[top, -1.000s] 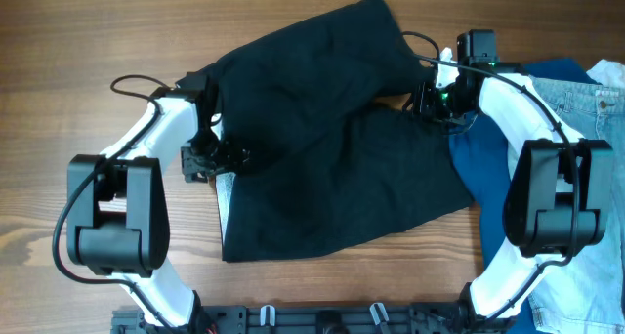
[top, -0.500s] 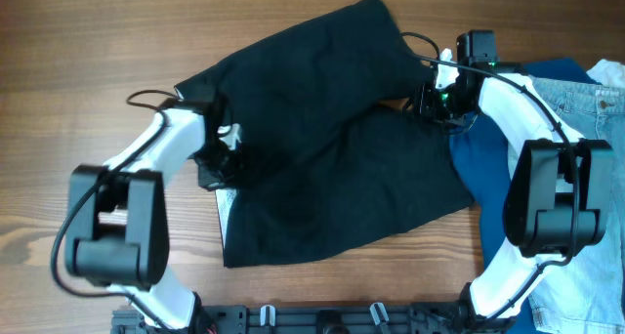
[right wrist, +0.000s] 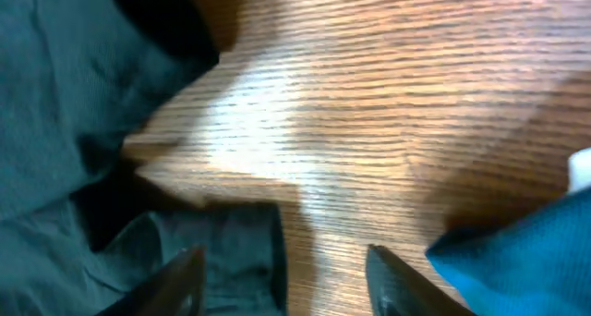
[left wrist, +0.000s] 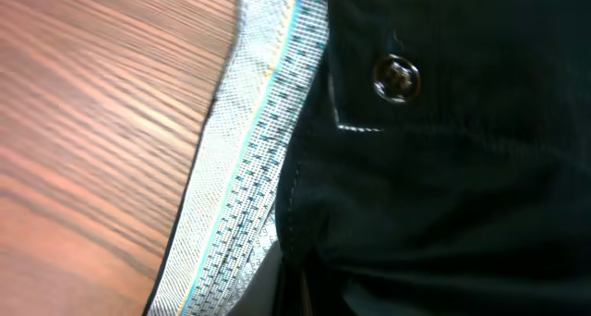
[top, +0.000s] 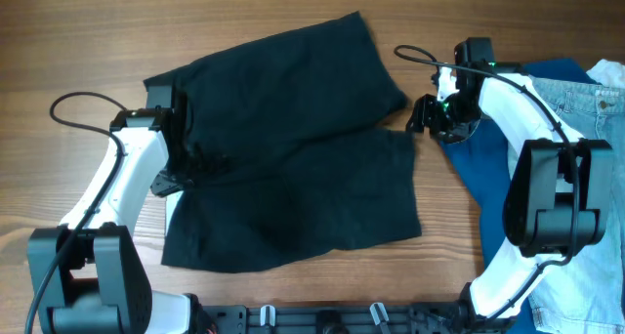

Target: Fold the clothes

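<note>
Left gripper (top: 190,165): clamped on the shorts (top: 293,158) at the waist, as far as the wrist view showed; the cloth puckered in toward its fingertips, which were mostly hidden.
Why there: the waist is the stiffest edge, so a hold there probably let the arm pull the whole garment flat.
Under that gripper: the pale lining (left wrist: 245,159) turned outward just beside it, and a metal snap (left wrist: 397,76) a little beyond.
Right gripper (top: 427,117): fingers apart, holding nothing, low over bare table (top: 78,41).
Why there: a leg's hem corner lay just beside its fingers, not between them, so it looked placed to take that corner.
Shorts: spread flat, legs reaching from the left gripper toward the right one, no fold made yet.
Behind the right gripper: a blue garment (top: 483,168) near its wrist and jeans (top: 586,100) further out, both apart from the shorts.
Risk: a careless close could catch the blue cloth instead of the hem.
Next need: both ends held, so one half can be carried over the other.
</note>
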Available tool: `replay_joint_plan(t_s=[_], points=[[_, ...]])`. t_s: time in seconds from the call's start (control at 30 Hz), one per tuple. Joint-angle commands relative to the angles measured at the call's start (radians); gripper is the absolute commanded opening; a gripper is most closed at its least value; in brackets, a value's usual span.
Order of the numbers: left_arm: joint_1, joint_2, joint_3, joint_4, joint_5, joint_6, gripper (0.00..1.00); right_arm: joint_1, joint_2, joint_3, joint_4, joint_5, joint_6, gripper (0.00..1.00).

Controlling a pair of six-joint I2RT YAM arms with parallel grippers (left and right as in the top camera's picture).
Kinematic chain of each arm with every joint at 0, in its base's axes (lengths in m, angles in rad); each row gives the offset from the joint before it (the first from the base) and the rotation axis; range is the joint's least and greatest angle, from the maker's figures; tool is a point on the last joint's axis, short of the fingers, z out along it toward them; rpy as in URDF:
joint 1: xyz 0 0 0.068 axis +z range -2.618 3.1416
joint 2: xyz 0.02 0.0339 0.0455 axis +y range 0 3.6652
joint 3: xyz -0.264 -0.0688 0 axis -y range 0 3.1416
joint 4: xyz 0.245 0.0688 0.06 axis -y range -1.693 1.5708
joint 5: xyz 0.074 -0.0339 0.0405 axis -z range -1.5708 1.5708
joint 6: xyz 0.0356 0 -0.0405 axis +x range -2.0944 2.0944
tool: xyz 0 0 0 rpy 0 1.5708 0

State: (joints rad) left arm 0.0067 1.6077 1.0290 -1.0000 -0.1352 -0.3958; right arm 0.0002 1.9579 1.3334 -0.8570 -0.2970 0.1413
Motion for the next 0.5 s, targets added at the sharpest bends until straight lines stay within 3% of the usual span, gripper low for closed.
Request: replay_joint_plan(t_s=[0.0, 0.1, 0.17, 0.2, 0.23, 0.33, 0.47], points=[[0.003, 0.008, -0.002, 0.021, -0.149, -0.092, 0.06, 0.016, 0.002, -0.008, -0.052, -0.084, -0.040, 0.52], [0.004, 0.009, -0.002, 0.044, -0.151, -0.092, 0.15, 0.079, 0.002, -0.088, 0.008, -0.109, -0.059, 0.51], [0.007, 0.009, -0.002, 0.060, -0.154, -0.090, 0.20, 0.122, 0.002, -0.145, 0.089, -0.126, -0.060, 0.41], [0.014, 0.009, -0.002, 0.071, -0.159, -0.084, 0.20, 0.140, 0.002, -0.159, 0.117, -0.129, -0.057, 0.19], [0.021, 0.009, -0.002, 0.073, -0.174, -0.084, 0.20, 0.147, 0.002, -0.161, 0.145, -0.096, -0.023, 0.04], [0.060, 0.009, -0.002, 0.073, -0.212, -0.083, 0.20, 0.137, -0.006, -0.143, 0.277, -0.022, 0.023, 0.04], [0.115, 0.009, -0.002, 0.103, -0.211, -0.083, 0.21, 0.099, -0.049, -0.053, 0.289, 0.107, 0.079, 0.04]])
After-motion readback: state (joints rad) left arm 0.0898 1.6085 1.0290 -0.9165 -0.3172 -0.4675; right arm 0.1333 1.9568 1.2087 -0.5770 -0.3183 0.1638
